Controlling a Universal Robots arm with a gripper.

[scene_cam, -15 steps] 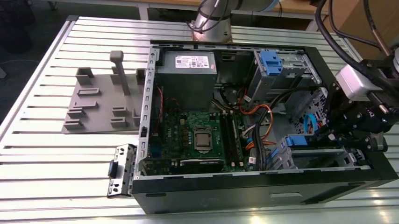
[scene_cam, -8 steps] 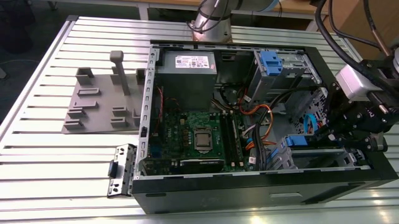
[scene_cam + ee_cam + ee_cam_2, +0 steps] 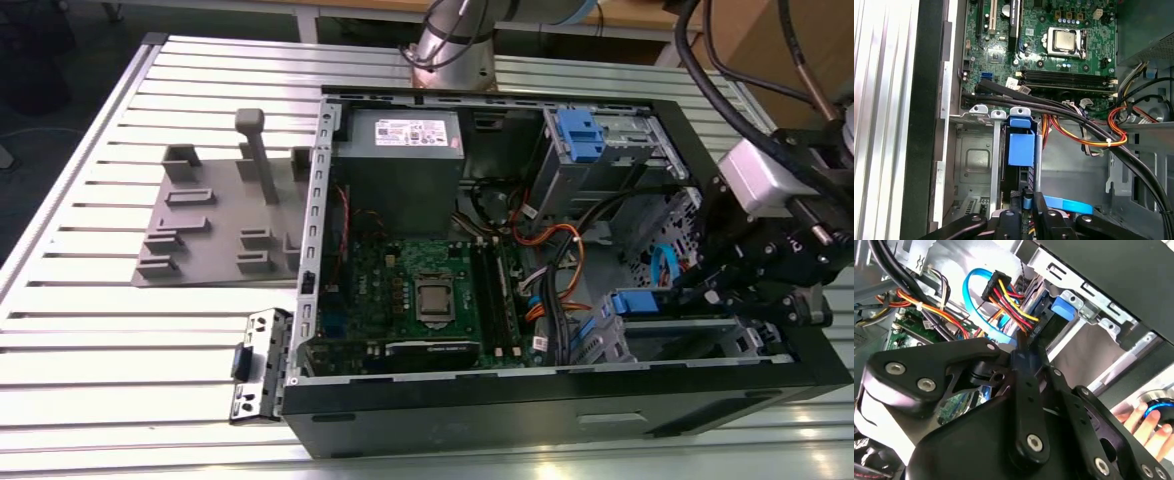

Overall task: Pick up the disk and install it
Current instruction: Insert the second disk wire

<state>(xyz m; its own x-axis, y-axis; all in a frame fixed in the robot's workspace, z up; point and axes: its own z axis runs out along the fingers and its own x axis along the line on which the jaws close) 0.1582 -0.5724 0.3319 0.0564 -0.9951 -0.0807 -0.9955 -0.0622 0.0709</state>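
Slatted metal worktop [image 3: 80, 330] carries an open computer case [image 3: 534, 400]. My tool [image 3: 1026, 200] grips the disk [image 3: 1021, 142], standing on edge in the case's corner drive bay [image 3: 974, 160], directly ahead.

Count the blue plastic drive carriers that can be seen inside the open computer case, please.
2. One blue carrier sits in the upper drive cage, far from the end effector. The other blue carrier is in the lower bay beside it. Cables may hide others.
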